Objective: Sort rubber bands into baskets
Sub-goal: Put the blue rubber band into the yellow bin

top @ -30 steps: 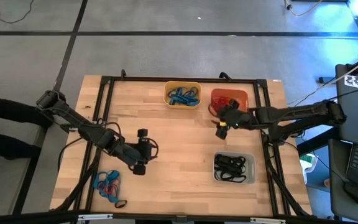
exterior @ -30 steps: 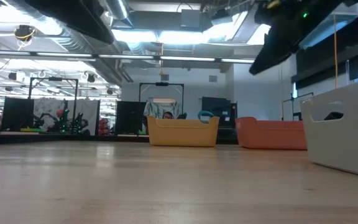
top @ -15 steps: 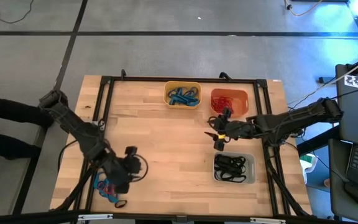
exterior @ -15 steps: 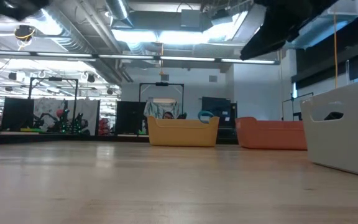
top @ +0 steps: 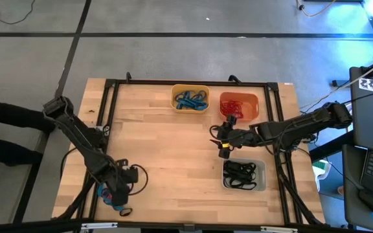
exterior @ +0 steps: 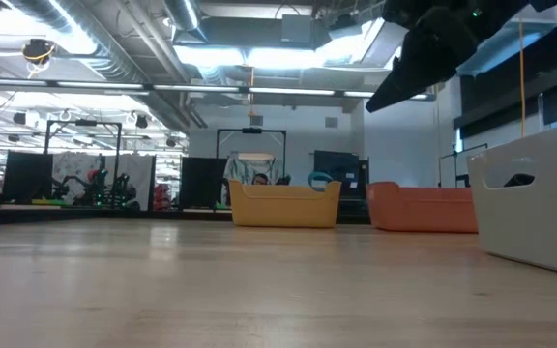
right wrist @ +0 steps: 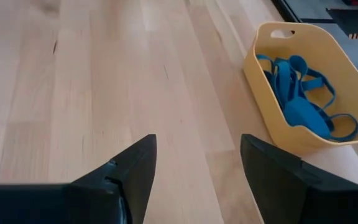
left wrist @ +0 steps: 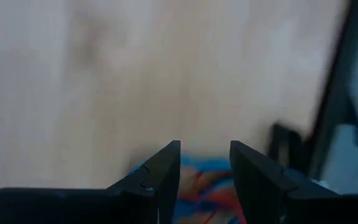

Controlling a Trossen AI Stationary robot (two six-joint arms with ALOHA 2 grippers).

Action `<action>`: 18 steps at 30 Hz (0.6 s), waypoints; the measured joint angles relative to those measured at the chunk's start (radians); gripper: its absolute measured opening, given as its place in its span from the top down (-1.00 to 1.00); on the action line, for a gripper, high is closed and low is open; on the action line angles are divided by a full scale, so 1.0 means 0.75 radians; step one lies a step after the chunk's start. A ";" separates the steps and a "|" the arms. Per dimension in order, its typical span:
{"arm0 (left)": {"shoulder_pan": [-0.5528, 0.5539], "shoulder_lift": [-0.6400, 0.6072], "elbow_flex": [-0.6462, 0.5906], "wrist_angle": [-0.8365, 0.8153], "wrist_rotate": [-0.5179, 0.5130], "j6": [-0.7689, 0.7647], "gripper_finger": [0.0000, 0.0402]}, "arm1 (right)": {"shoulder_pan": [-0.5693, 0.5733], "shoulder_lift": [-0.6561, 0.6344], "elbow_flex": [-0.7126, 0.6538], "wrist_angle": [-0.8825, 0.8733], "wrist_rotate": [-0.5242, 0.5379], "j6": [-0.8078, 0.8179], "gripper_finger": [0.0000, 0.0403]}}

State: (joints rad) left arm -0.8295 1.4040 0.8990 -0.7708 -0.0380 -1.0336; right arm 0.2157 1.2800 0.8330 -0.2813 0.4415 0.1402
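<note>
**Picking one band cleanly from the near-left heap**

We have the left claw (top: 117, 189) low over the unsorted rubber bands (top: 112, 194), a tangle of blue and red loops with one black loop (top: 125, 211) lying just nearer, at the near-left corner of the worktop (top: 173, 155). In the left wrist view its fingers (left wrist: 160, 174) stand apart with a narrow gap, empty, and the blue and red loops (left wrist: 204, 186) show right between and beyond them. The step in hand, as we judge it, is the pick from this heap.

To do it well we should aim at a single loop on the edge of the heap, not its middle, since the loops overlap and a central pinch would probably lift several colours at once. We should bring the fingertips right down to the wood so a thin band cannot slip under them, close fully, then lift slowly and check that nothing trails.

The colour taken decides the target: the yellow basket (top: 190, 98) at the far edge holds blue bands, the orange basket (top: 239, 104) beside it red ones, the pale grey basket (top: 243, 175) at the near right black ones.

The right claw (top: 222, 138) waits mid-worktop, between the orange and grey baskets, fingers apart and holding nothing.
</note>
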 joint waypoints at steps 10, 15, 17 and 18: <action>-0.003 0.000 -0.008 -0.261 0.106 -0.230 0.32 | 0.000 0.000 0.000 0.001 0.000 0.000 -0.15; -0.041 -0.001 -0.048 -0.253 0.150 -0.192 0.32 | 0.000 0.000 0.000 0.000 0.000 0.000 -0.15; -0.064 -0.001 -0.070 -0.248 0.192 -0.175 0.32 | 0.000 0.000 0.000 0.000 0.000 0.000 -0.15; -0.076 -0.001 -0.082 -0.242 0.208 -0.176 0.32 | 0.000 -0.001 0.000 0.000 0.000 0.000 -0.15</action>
State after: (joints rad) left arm -0.8862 1.4036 0.8375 -0.9525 0.1179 -1.1655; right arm 0.2157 1.2797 0.8330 -0.2813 0.4412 0.1406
